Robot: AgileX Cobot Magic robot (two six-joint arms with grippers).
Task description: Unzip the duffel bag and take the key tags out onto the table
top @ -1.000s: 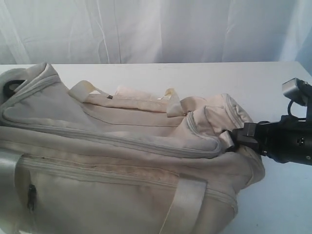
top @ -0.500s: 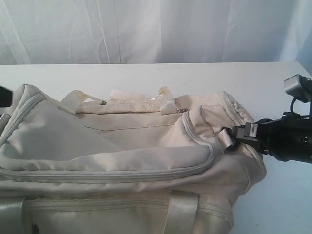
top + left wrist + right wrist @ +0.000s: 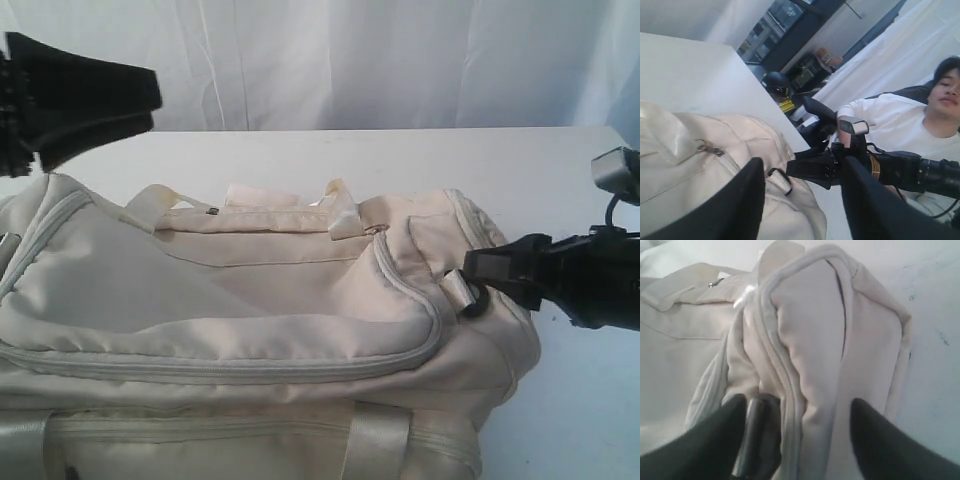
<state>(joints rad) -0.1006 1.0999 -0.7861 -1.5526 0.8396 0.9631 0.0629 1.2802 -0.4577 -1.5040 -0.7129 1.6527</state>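
**Fig.** Two-arm setup, ext. view plus both wrist views.

**(a)** L gripper [image 3: 153, 103]: held high over the table [image 3: 300, 155]. Jaws released and spread wide, nothing between them. The duffel bag [image 3: 250, 300] lies below and ahead of these jaws, well apart from the fingertips. In L wrist view the bag's end shows through the gap.

**(b)** R gripper [image 3: 472, 270]: level w/ the bag's end, jaws released, fingers [image 3: 725, 440] apart. In R wrist view the end panel's piped ridge runs up between the two fingers. Fabric fills most of the gap, but neither pad visibly presses it. A black D-ring [image 3: 472, 301] on its grey tab sits just beside one finger at the jaw mouth. Whether it touches that finger: cannot tell.

**(c)** Bag: cream fabric, resting on the table, long axis running from below the L jaws to the R jaws. The pale grey zip track [image 3: 300, 365] reads closed along the length in view. It curves up to a metal zip pull [image 3: 375, 229] near the R jaws. A shiny strap [image 3: 375, 445] crosses the near face. The handles [image 3: 340, 212] lie along the top, between the two grippers.

**(d)** Bkgd: white curtain [image 3: 350, 60]. In L wrist view, a person [image 3: 920, 135] in a white T-shirt sits beyond the R gripper.
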